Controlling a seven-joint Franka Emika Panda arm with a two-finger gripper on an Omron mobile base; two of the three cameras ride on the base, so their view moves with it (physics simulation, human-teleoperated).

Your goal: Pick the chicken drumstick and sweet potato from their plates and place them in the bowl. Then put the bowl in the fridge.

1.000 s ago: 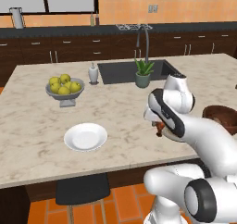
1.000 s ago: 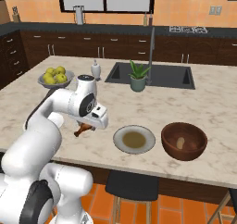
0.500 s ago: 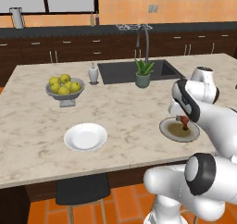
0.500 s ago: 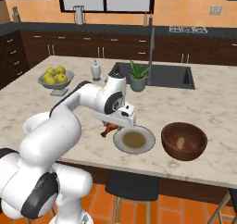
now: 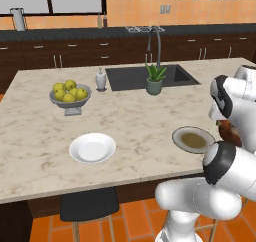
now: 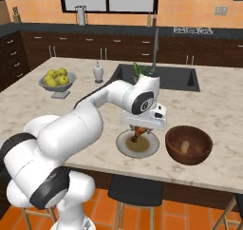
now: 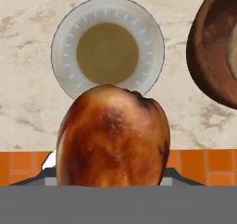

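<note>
You've got the gripper (image 6: 138,130) clamped on the chicken drumstick (image 6: 136,133) just left of the bowl (image 6: 188,144); it looks light, stiff and greasy, so I'd grip the fat end.

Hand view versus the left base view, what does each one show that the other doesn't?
Hand view alone: the chicken drumstick close up, and a tan lump, likely the sweet potato, inside the wooden bowl. Left base view alone: the white plate, fruit bowl, sink, potted plant and white bottle. Both: the grey-green plate, bare, on the marble counter.
</note>
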